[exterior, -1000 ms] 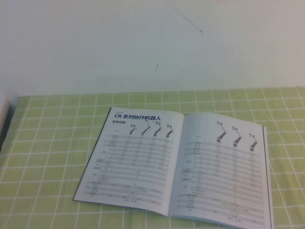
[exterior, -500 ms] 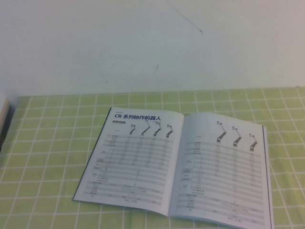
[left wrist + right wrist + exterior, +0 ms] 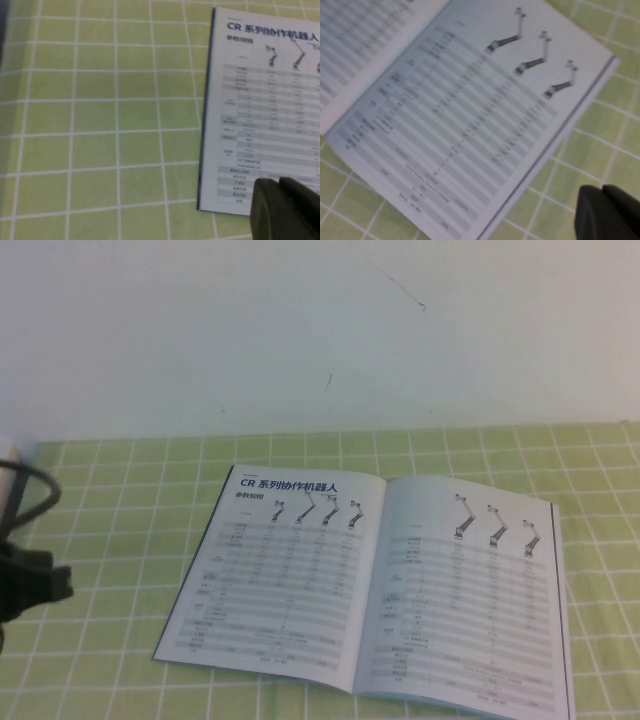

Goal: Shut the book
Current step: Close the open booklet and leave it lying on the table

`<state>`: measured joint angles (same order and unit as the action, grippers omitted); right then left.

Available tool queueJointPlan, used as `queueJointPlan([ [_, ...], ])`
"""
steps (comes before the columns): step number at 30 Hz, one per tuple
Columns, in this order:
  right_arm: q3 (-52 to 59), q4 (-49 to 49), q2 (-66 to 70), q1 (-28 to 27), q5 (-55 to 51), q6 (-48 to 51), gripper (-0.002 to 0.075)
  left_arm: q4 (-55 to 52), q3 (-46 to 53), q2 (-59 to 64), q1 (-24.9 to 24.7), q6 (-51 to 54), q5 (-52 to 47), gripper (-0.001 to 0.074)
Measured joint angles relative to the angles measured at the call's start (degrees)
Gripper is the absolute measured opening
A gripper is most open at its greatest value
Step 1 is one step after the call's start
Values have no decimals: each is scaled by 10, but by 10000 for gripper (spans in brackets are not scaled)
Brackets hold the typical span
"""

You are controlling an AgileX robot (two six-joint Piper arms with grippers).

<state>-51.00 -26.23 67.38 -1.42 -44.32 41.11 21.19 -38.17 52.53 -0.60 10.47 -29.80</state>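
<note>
- One book [image 3: 370,590], a thin brochure, lies open and flat on the green checked cloth [image 3: 120,490] of the counter. It sits at lower centre of the high view, its near edge reaching the frame's bottom.
- Two pages are exposed: the left page [image 3: 275,575] and the right page [image 3: 465,605], both printed with tables, with the fold [image 3: 372,580] between them.
- Handling, as judged: light and limp. A lifted page will probably bend rather than swing stiffly, and smooth paper may slip. It lies flush with the cloth, so getting under it looks awkward.
- Hold, as judged: take one page's outer edge near a corner, then carry it over the fold.
- One left pincer [image 3: 282,207]: its wrist view shows a dark part of it by the left page's near corner. Whether it is open or closed cannot be told. The left arm [image 3: 30,585] shows at the high view's left edge, well apart from the book.
- One right pincer [image 3: 607,210]: absent from the high view. Its wrist view puts it over cloth beside the right page's outer edge. Its state cannot be told.
</note>
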Motion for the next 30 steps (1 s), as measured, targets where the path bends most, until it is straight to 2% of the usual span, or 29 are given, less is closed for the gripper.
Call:
queueJointPlan([
  [4, -15, -44, 109, 43, 31, 49, -3, 83, -81, 117, 0, 87, -47, -4],
  [7, -24, -57, 188, 100, 73, 55, -3, 125, -133, 195, 0, 131, -57, -4],
  [10, -39, -67, 257, 157, 109, 56, -3, 142, -180, 258, 0, 149, -60, -4],
  [14, -67, -73, 326, 204, 128, 57, -3, 142, -221, 325, 0, 158, -58, -4],
  [18, -86, -76, 391, 218, 138, 57, -3, 142, -232, 382, -6, 160, -28, -4],
  [22, -91, -77, 435, 218, 145, 57, -3, 130, -242, 444, -33, 160, -7, -4],
  [30, -102, -84, 451, 218, 136, 57, -3, 60, -299, 552, -72, 128, 23, -4],
])
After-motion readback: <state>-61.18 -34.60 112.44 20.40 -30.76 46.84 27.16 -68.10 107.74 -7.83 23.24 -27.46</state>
